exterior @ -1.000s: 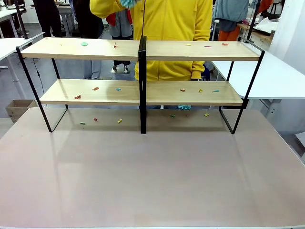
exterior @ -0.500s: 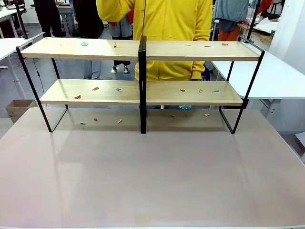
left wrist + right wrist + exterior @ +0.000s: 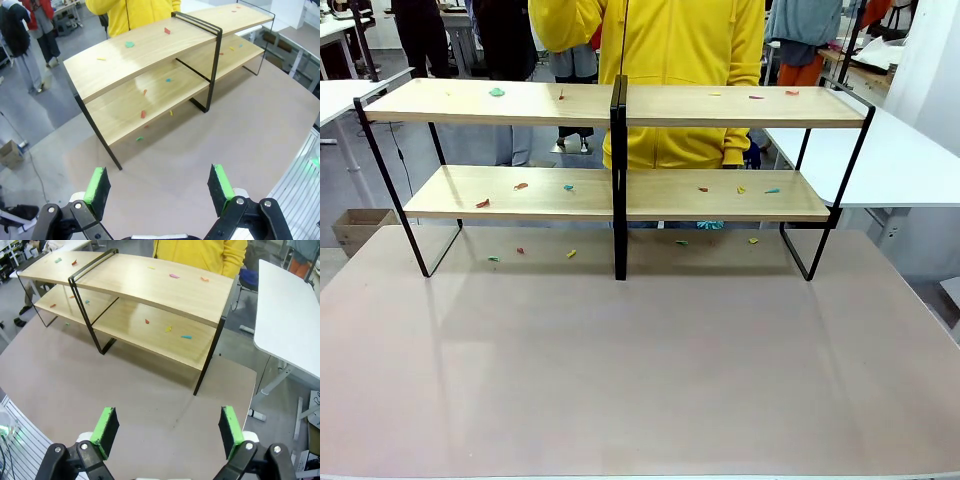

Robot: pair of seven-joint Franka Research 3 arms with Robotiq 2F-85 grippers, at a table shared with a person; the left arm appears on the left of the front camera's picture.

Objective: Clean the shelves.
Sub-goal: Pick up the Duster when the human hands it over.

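Across the grey-brown table: wide two-tier light-wood shelves on a black frame stood at its far side; small coloured scraps lay on both boards
Left gripper: jaws stood wide; empty
Right gripper: jaws stood wide; empty

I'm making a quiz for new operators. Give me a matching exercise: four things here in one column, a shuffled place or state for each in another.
1. two-tier light-wood shelves on a black metal frame
2. person in a yellow hooded top
3. small brown cardboard box
4. left gripper with green pads

A. on the floor
B. open, holding nothing
C. standing on the grey-brown tabletop
D. behind the shelves

Pairs: 1-C, 2-D, 3-A, 4-B
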